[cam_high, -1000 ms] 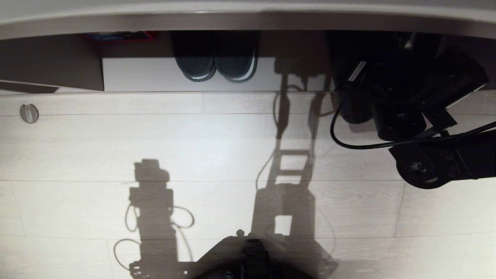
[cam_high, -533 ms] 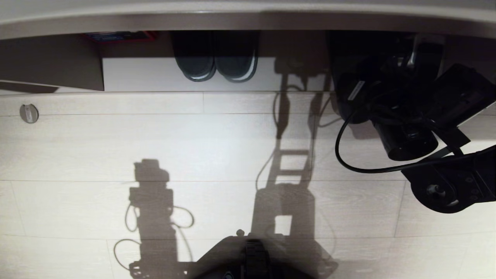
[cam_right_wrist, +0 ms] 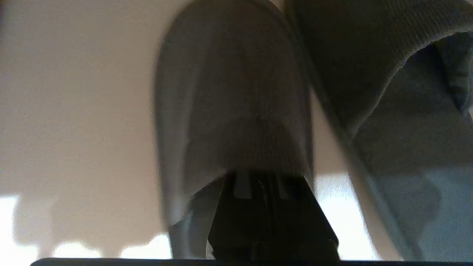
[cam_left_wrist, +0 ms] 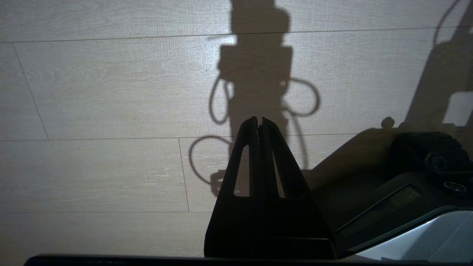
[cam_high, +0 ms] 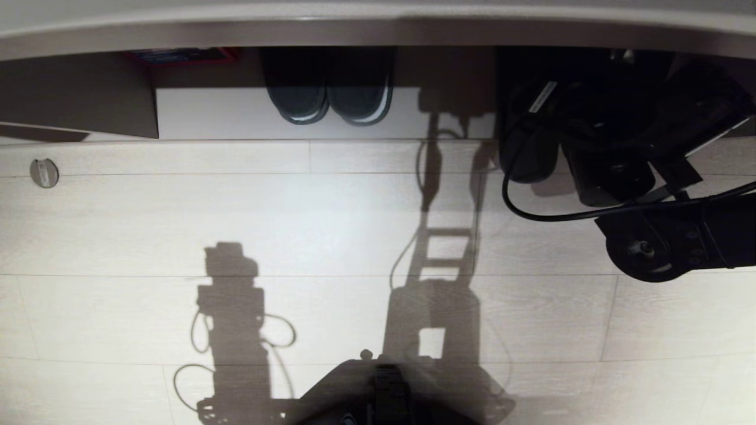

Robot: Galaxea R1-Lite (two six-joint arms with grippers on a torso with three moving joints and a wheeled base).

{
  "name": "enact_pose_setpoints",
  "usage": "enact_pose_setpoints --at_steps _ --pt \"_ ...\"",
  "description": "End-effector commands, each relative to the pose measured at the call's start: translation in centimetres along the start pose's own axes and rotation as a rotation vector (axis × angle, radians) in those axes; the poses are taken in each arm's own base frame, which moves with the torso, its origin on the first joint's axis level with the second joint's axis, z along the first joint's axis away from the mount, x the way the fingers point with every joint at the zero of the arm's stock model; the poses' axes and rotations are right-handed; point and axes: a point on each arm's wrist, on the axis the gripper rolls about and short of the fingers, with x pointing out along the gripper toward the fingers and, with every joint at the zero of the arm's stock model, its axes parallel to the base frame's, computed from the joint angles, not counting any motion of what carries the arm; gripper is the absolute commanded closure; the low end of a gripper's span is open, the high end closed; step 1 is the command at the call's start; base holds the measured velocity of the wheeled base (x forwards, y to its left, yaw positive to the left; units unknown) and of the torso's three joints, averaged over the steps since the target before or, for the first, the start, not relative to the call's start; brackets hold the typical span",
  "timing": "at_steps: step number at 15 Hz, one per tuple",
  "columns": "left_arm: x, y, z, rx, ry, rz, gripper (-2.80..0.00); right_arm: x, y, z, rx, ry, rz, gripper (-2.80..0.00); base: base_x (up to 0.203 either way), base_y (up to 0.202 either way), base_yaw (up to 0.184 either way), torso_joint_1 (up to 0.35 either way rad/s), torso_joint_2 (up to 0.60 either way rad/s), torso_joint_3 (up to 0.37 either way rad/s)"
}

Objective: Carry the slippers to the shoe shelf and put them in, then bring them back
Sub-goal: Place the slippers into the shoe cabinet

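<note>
Two dark grey slippers lie side by side on the pale beige floor of the shoe shelf (cam_right_wrist: 74, 92). One slipper (cam_right_wrist: 232, 92) is straight ahead and the other slipper (cam_right_wrist: 388, 111) is beside it. My right gripper (cam_right_wrist: 264, 179) is shut, its tips tucked into the first slipper's opening under the upper. From the head, the right arm (cam_high: 614, 171) reaches into the dark narrow cubby (cam_high: 511, 77), and a dark slipper heel (cam_high: 525, 162) sticks out onto the floor. My left gripper (cam_left_wrist: 257, 120) hangs shut and empty over the floor.
Another dark pair with whitish sole edges (cam_high: 328, 94) sits in the wider cubby (cam_high: 224, 112) to the left. A red-edged item (cam_high: 183, 55) lies deeper in it. A round floor stop (cam_high: 44, 172), the arm's black cable (cam_high: 531, 215) and my base (cam_high: 384, 389) are also there.
The right arm drew back out and to the right half a second ago, then pushed forward into the cubby again. The slipper heel now sits slightly further in.
</note>
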Motion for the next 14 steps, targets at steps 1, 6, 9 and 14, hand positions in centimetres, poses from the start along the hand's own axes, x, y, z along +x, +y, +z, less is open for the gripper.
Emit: enact_pose_setpoints --at_steps 1,6,9,14 --pt "0.0 0.0 0.0 0.0 -0.001 -0.001 0.0 0.8 0.1 -0.8 -0.002 -0.01 -0.013 0.0 0.0 0.0 0.0 0.0 0.0 0.0" --pt "0.0 0.0 0.0 0.0 0.0 0.001 0.0 2.2 -0.4 -0.6 -0.01 -0.039 -0.014 0.0 0.0 0.0 0.0 0.0 0.0 0.0" --pt "0.0 0.0 0.0 0.0 -0.001 -0.001 0.0 2.9 -0.2 -0.4 -0.003 -0.056 -0.018 0.0 0.0 0.0 0.0 0.0 0.0 0.0" --pt "0.0 0.0 0.0 0.0 -0.001 -0.001 0.0 4.1 0.0 -0.1 0.001 -0.074 -0.026 0.0 0.0 0.0 0.0 0.0 0.0 0.0"
